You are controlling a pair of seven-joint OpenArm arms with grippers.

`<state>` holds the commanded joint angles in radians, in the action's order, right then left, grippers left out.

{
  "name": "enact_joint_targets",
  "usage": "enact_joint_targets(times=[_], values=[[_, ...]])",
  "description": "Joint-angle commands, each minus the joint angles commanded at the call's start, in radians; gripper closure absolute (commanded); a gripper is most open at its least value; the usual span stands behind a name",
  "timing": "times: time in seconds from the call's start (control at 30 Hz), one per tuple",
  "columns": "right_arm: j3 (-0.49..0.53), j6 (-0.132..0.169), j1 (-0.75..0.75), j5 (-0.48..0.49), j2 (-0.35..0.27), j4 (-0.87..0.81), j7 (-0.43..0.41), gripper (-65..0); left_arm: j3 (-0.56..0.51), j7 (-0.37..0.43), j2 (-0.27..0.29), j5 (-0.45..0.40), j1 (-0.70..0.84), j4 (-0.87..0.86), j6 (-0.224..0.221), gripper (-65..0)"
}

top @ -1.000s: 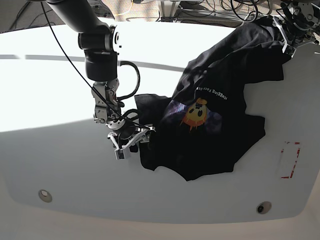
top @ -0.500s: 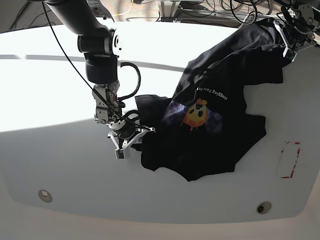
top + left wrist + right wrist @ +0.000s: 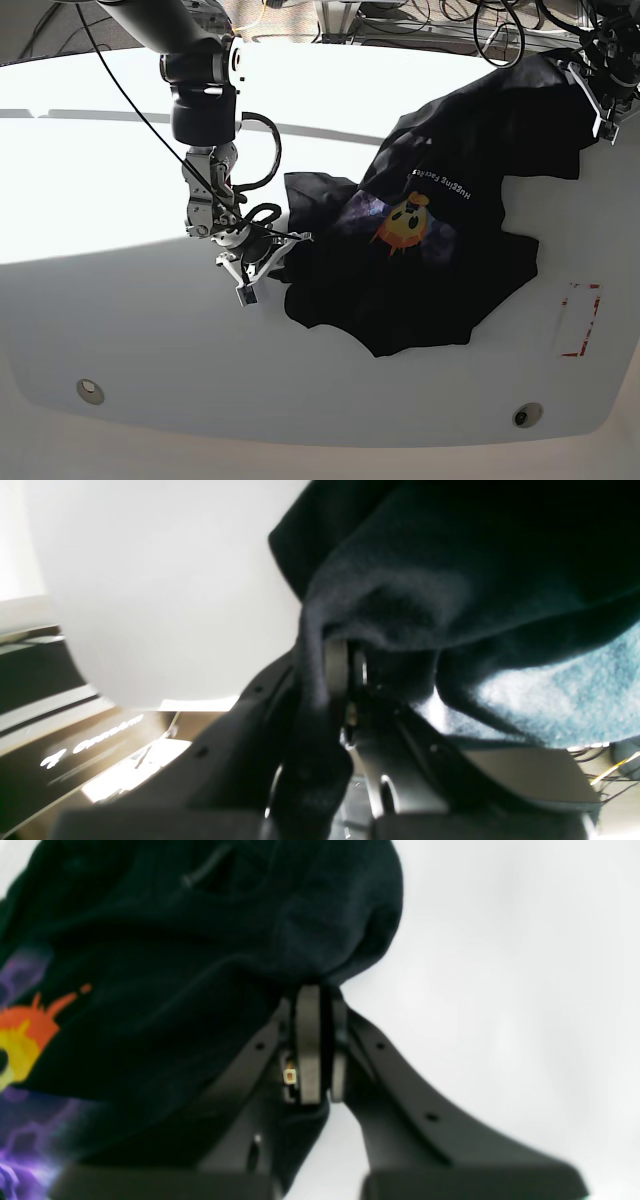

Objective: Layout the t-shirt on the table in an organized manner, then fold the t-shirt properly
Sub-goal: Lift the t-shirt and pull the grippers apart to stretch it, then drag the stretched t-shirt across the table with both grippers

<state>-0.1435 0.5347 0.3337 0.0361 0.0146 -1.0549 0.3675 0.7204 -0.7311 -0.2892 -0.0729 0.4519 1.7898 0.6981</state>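
Observation:
The black t-shirt [image 3: 440, 230] lies stretched across the white table [image 3: 120, 300], its orange-yellow face print [image 3: 408, 222] and white lettering facing up. My right gripper [image 3: 268, 262] is shut on the shirt's left edge at the middle of the table; in the right wrist view the cloth [image 3: 175, 965] is pinched between the closed fingers [image 3: 309, 1040]. My left gripper [image 3: 598, 88] holds the far right corner lifted at the table's back edge. The left wrist view shows dark fabric [image 3: 450, 580] draped over and clamped in the fingers [image 3: 336, 670].
Two small round metal discs [image 3: 90, 389] [image 3: 526, 415] sit near the front edge. A red dashed rectangle mark [image 3: 578, 320] is at the right. Cables and equipment [image 3: 440, 20] crowd the floor behind the table.
The left gripper pulled its shirt corner further right, and the whole shirt with its print shifted right and stretched. The right gripper stayed shut on the left edge and turned slightly.

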Motion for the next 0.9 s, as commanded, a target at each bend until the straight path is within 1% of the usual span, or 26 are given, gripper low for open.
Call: enact_joint_targets(times=[0.13, 0.2, 0.27, 0.37, 0.43, 0.5, 0.57, 0.63, 0.77, 0.83, 0.9], values=[[-0.020, 0.000, -0.072, 0.000, -0.017, -0.252, 0.117, 0.0, -0.005, -0.023, -0.008, -0.002, -0.052, 0.000, 0.000, -0.3], [-0.041, 0.000, -0.095, 0.000, -0.020, -0.341, 0.163, 0.0, -0.018, -0.044, -0.011, -0.003, -0.083, 0.002, 0.000, -0.3], [-0.075, 0.005, -0.110, 0.000, -0.025, -0.431, 0.213, 0.0, -0.035, -0.089, -0.018, -0.005, -0.140, 0.005, 0.000, -0.3], [-0.124, 0.008, -0.118, 0.000, -0.028, -0.532, 0.269, 0.0, -0.060, -0.166, -0.051, -0.005, -0.218, 0.005, 0.000, -0.3], [-0.152, 0.009, -0.120, -0.002, -0.032, -0.586, 0.301, 0.0, -0.080, -0.204, -0.061, -0.005, -0.267, 0.006, 0.000, -0.3], [-0.169, 0.009, -0.115, 0.000, -0.055, -0.624, 0.331, 0.0, -0.095, -0.238, -0.064, -0.005, -0.319, 0.006, 0.000, -0.3], [-0.173, 0.009, -0.112, 0.002, -0.084, -0.672, 0.361, 0.0, -0.117, -0.295, -0.081, -0.005, -0.393, 0.006, 0.000, -0.3], [-0.173, 0.009, -0.110, 0.002, -0.103, -0.700, 0.368, 0.0, -0.143, -0.338, -0.091, -0.005, -0.457, 0.006, 0.000, -0.3], [-0.173, 0.009, -0.084, 0.002, -0.137, -0.733, 0.376, 0.0, -0.190, -0.431, -0.091, -0.005, -0.585, 0.006, 0.000, -0.3], [-0.173, 0.009, -0.074, 0.002, -0.150, -0.743, 0.387, 0.0, -0.213, -0.471, -0.091, -0.005, -0.643, 0.006, 0.000, -0.3], [-0.173, 0.009, -0.049, 0.002, -0.164, -0.750, 0.397, 0.0, -0.238, -0.494, -0.091, -0.005, -0.704, 0.006, 0.000, -0.3]])
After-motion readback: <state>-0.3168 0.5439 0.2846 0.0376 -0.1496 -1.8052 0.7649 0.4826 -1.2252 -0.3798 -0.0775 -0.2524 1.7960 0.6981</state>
